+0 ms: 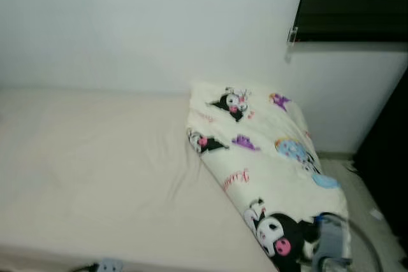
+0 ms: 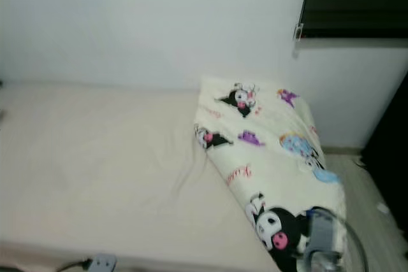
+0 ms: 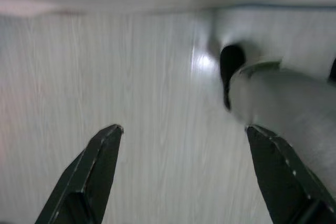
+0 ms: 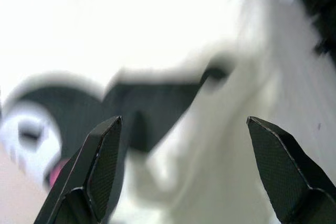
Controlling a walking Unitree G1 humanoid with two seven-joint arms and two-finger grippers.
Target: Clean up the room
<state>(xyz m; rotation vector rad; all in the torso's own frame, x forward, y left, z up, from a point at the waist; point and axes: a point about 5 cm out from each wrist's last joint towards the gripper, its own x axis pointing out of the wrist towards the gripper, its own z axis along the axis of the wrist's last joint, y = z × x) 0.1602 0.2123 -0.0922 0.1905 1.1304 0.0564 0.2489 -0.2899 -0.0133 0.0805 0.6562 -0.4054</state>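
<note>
From the head camera I see a bed [image 1: 95, 170] with a plain cream sheet running along the white wall [image 1: 146, 23], and on its right end lies a folded quilt [image 1: 268, 157] printed with black, pink and purple cartoon figures; it reaches from the far wall to the near right corner of the mattress. Above it on the far right is a dark window [image 1: 354, 1]. My right arm [image 1: 330, 243] shows at the near right, over the near corner of the quilt. In the right wrist view the right gripper [image 4: 184, 174] has its two black fingers spread wide apart with nothing between them, pointed close at the quilt's black and pink print, which is blurred. In the left wrist view the left gripper [image 3: 184, 174] is likewise spread open and holds nothing, aimed down at the pale wood-grain floor [image 3: 147, 103]. The top of my left arm, with its dark camera cable, shows at the near edge, left of centre.
</note>
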